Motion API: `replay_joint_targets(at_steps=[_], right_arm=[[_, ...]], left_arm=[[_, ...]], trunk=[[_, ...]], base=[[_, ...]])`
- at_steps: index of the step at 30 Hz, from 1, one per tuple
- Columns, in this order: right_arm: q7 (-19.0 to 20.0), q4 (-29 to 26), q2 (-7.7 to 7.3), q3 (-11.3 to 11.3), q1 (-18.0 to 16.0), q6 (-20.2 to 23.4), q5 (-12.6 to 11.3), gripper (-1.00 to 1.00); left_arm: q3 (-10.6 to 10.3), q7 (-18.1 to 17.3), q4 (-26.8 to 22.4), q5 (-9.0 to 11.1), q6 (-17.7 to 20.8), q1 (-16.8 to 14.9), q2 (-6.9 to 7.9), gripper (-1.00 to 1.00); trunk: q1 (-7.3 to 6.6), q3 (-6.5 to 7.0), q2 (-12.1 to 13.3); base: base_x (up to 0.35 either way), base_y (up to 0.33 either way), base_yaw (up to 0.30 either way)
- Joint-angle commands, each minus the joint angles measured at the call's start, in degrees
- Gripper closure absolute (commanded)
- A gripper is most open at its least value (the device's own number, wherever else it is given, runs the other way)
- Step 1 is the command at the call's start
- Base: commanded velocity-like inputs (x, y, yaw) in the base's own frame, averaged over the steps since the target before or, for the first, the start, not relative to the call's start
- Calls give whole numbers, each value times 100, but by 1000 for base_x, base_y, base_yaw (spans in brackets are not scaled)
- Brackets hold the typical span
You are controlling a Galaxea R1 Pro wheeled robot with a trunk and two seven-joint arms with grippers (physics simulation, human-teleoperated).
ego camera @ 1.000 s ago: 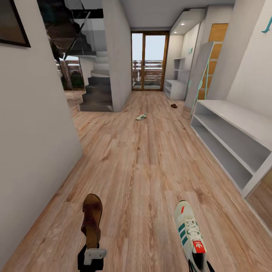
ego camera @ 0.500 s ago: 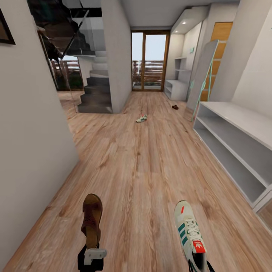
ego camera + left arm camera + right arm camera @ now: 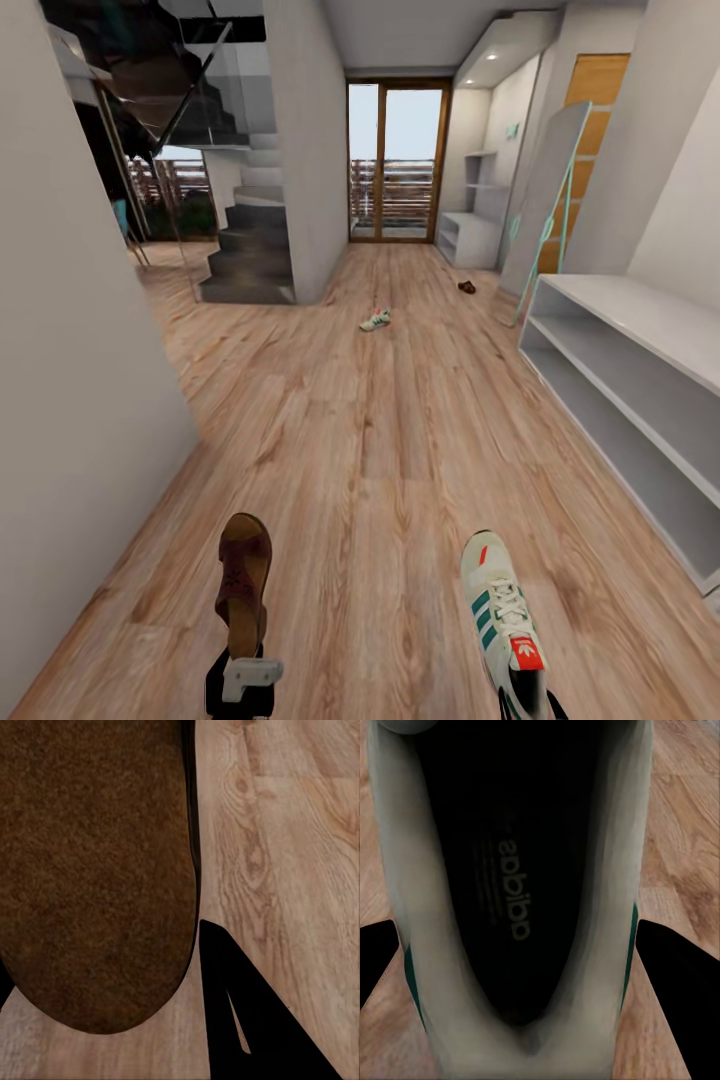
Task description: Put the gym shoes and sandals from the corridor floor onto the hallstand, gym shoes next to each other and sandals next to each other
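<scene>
My left gripper is shut on the heel of a brown sandal, whose sole faces the left wrist camera. The right gripper is shut on a white gym shoe with green stripes; its dark insole sits between the black fingers. Far ahead, the second gym shoe lies on the corridor floor, with the second sandal beyond it to the right. The hallstand stands at the corridor's far right, with wall shelves above it.
A similar pale grey bench with open shelves lines the right wall close by. A tall leaning mirror stands past it. A white wall runs along my left, stairs rise beyond it, and a glass door closes the corridor.
The whole view has shifted as I roll forward along the corridor; the near bench and left wall slide closer. Both held shoes stay in place in the grippers.
</scene>
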Motion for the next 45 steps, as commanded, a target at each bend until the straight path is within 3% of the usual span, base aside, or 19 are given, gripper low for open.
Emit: replay_joint_targets(at_steps=[1,45], right_arm=[[-1,3,3,-38,-4,-16,56,100],[-1,-15,27,-30,-4,-25,52,100]], left_arm=[[13,37,2,-82,-12,-3,-4,100],[22,37,2,-81,-4,-3,-4,100]], trunk=[[2,-5,-2],[2,-5,-2]], base=[[338,0,0],[338,0,-11]])
